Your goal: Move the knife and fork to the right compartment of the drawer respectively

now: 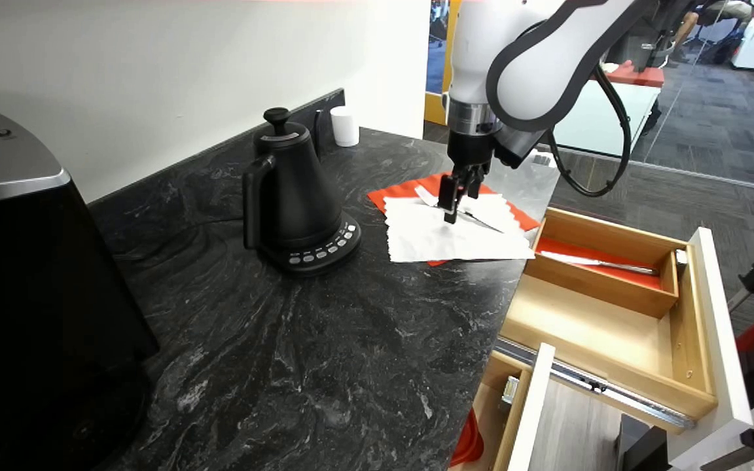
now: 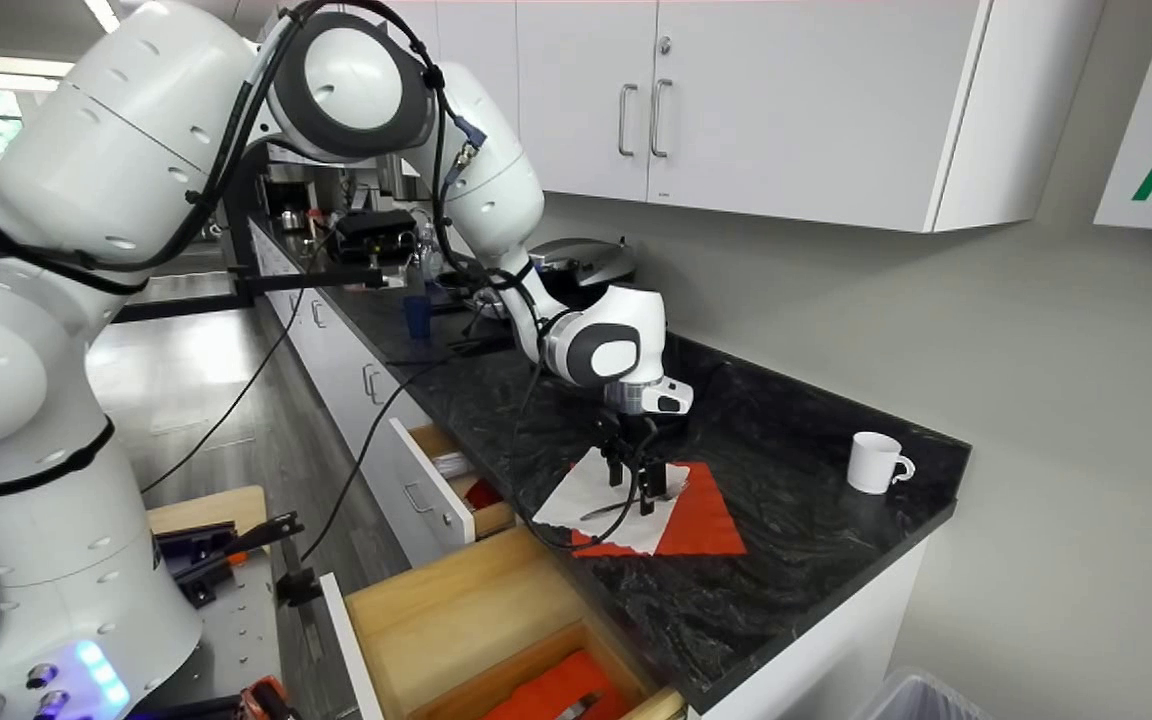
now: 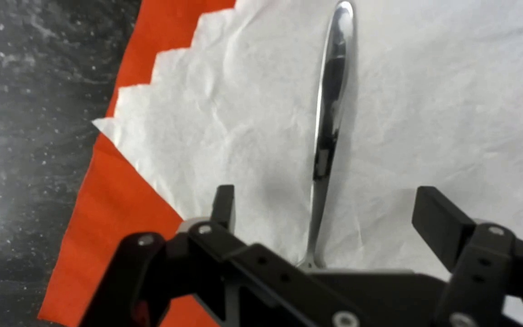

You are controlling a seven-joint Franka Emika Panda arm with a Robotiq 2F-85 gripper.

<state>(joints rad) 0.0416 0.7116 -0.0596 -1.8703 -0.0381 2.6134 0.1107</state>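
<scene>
Wrist view: gripper (image 3: 327, 213), fingers spread to either side of the fork (image 3: 327, 143) and holding nothing, fork lying on the white napkin (image 3: 407, 127); probably best to drop straight, pinch lightly, not bunch what's beneath. In an exterior view, knife (image 1: 603, 263) already lies in the red-floored right compartment (image 1: 642, 279), so fork's likely what's left. In an exterior view, drawer (image 2: 466, 600) stands open beside the counter (image 2: 776, 520); lift should clear that edge.

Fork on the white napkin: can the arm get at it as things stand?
Probably yes: in the wrist view the fork runs between the jaws of the open gripper, nothing visible blocking it.
</scene>
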